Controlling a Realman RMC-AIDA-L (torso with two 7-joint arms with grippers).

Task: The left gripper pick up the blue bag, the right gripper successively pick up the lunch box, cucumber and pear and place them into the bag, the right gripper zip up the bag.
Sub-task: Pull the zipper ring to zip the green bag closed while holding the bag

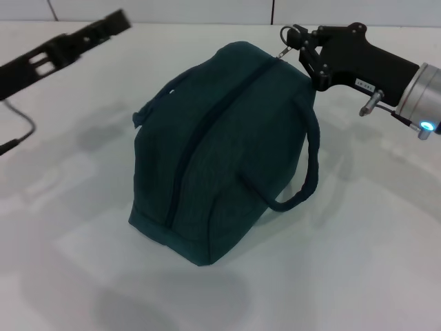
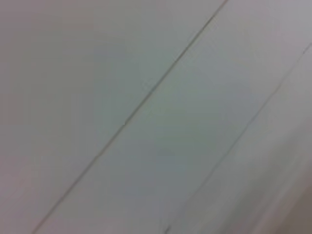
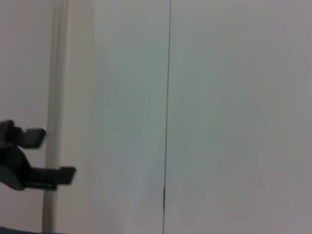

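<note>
The right gripper (image 1: 303, 43), seemingly pinched on the dark teal fabric bag's (image 1: 220, 152) ring pull (image 1: 286, 34), should hold still there; the left gripper (image 1: 110, 26), well apart, has fingers spread and empty.

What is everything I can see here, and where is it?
blue bag: one, dark teal fabric, mid-table, zipper closed along the top.
Bag handles: two, teal loops, one on each side of the bag.
Zipper pull: one, metal ring, at the bag's far end, at the right hand's fingertips.
Table: one, white, under the bag.
left hand: one, black, raised at far left, away from the bag, open.
right hand: one, black with white label, at the bag's far right end beside the zipper ring.
</note>
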